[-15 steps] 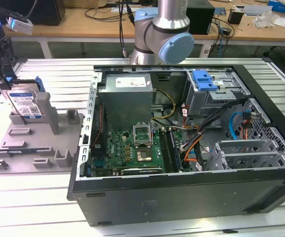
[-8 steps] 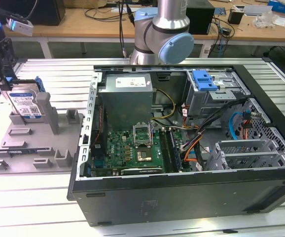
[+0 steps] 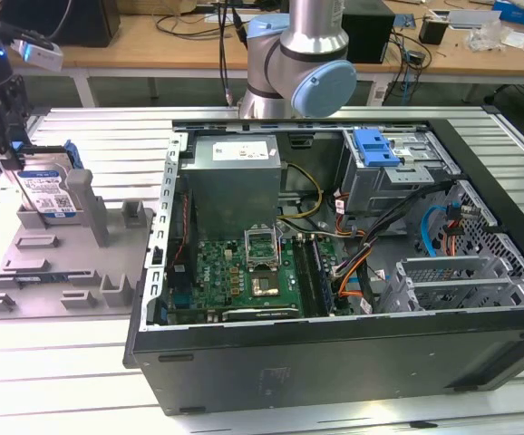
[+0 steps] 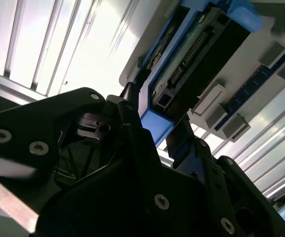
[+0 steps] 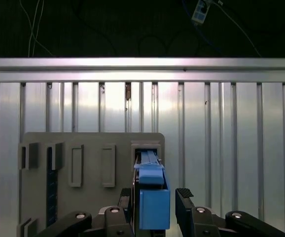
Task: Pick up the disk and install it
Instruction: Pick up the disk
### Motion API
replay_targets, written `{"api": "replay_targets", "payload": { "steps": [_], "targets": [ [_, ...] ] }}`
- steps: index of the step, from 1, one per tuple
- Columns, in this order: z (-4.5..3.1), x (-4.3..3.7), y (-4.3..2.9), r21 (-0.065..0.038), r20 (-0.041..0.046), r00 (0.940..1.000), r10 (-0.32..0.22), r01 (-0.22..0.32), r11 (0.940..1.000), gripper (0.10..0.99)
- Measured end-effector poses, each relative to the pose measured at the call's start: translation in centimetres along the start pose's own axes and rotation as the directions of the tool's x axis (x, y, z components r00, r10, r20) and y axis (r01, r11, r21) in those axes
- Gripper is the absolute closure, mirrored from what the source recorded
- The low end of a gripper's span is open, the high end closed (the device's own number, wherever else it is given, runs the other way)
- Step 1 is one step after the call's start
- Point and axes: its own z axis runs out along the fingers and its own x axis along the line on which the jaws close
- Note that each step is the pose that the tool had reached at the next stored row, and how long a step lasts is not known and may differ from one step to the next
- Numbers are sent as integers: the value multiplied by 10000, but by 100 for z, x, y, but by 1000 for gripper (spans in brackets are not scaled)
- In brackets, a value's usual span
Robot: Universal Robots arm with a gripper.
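Fingers of the gripper stand spread astride the disk, one beside each flat face. A sliver of gap shows on one side, so I judge nothing is pinched yet; straddling the faces suits a straight lift. The disk stands on edge in a slot of the grey plastic fixture, which leaves its upper edge reachable. Its frame is smooth blue plastic, with a blocky tab nearest the gripper. In the exterior view all this sits at ten o'clock on the ribbed aluminium table. Farther off, toward three o'clock, the black computer case lies open, its grey drive cage at one o'clock.
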Motion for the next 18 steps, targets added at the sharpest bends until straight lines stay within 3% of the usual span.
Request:
{"api": "replay_targets", "payload": {
  "steps": [18],
  "targets": [
    [84,-1,3,-2,-1,10000,0,0,10000,604]
  ]
}}
